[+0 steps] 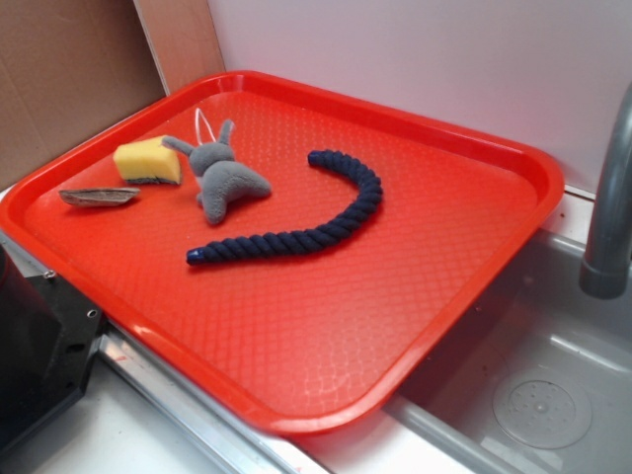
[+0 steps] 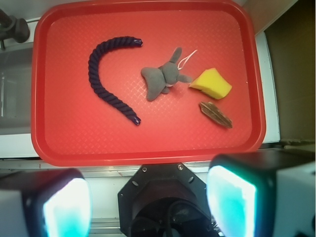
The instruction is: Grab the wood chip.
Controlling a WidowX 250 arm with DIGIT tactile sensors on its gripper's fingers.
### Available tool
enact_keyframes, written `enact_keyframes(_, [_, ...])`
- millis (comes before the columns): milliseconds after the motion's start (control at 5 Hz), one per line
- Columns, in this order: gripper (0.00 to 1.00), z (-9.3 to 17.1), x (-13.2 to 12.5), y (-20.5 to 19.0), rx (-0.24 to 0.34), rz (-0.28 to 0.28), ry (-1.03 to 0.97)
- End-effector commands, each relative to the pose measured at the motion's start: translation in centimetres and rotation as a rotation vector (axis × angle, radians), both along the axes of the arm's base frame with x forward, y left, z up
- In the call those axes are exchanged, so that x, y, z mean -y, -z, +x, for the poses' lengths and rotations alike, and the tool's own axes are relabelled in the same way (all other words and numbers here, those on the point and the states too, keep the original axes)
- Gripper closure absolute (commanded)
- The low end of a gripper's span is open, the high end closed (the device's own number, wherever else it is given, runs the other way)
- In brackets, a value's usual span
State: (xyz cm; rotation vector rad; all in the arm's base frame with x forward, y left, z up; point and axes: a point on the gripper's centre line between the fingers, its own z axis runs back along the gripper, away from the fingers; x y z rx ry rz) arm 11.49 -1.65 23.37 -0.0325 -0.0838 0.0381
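The chip (image 1: 100, 197) (image 2: 216, 114) lay flat on the red tray (image 1: 326, 336) (image 2: 148, 143), near its edge, just beside the sponge (image 1: 149, 161) (image 2: 212, 84) but seemingly not touching it. The plush toy (image 1: 225, 181) (image 2: 162, 79) sat on the sponge's other side, and the rope (image 1: 316, 222) (image 2: 106, 74) curved further off. The gripper (image 2: 148, 200) hung high over the tray's rim, its fingers (image 2: 232, 202) spread wide and holding nothing. From where I stood, the worry was the chip's thinness: the fingers might skate over it or push it against the tray's lip, and a careless descent might pinch the sponge instead.
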Motion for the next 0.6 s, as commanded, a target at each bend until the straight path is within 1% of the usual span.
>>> enact_keyframes(0, [0.00,0.2,-2.7,3.5,0.072,0.067,0.147])
enact_keyframes(200, [0.00,0.6,-5.2,6.5,0.087,0.076,0.253])
enact_keyframes(400, [0.00,1.9,-7.9,10.4,0.102,0.084,0.375])
